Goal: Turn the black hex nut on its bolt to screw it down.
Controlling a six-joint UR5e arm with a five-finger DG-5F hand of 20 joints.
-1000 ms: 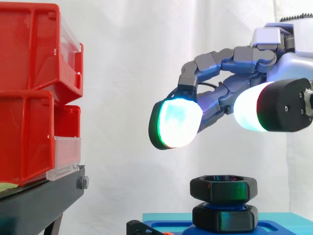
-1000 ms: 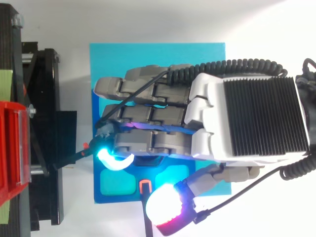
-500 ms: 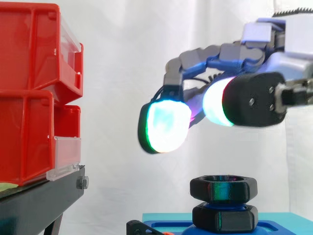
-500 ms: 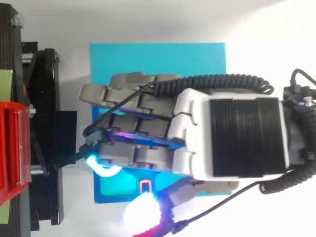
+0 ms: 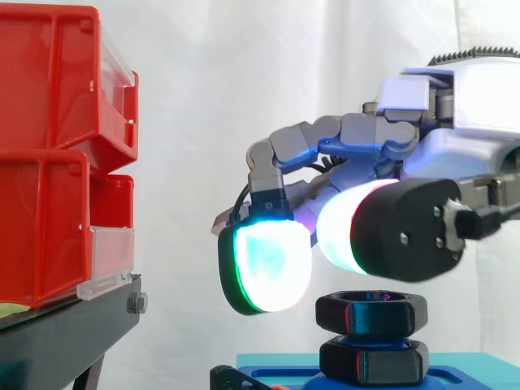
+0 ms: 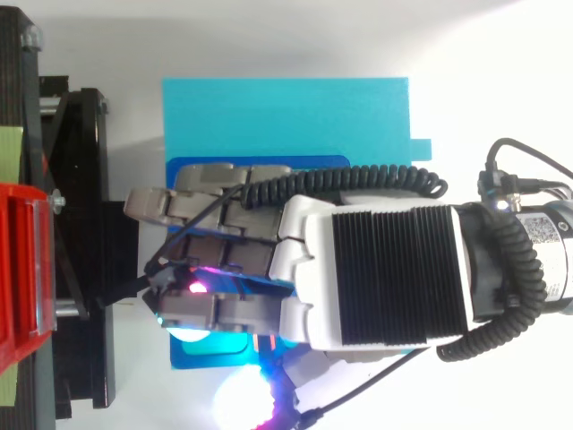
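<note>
At 6 o'clock just beneath the hand, I see the black hex nut; fingers loosely arched, grasping nothing.

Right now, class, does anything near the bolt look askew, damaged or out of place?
Nothing stands out. The black hex nut sits level above the lower hex piece on the blue base, and the hand hovers just above it.

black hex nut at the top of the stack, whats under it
A second black hex piece sits directly under the black hex nut, on the blue base. The bolt between them is visible. From above, the robot hand covers the stack.
</note>
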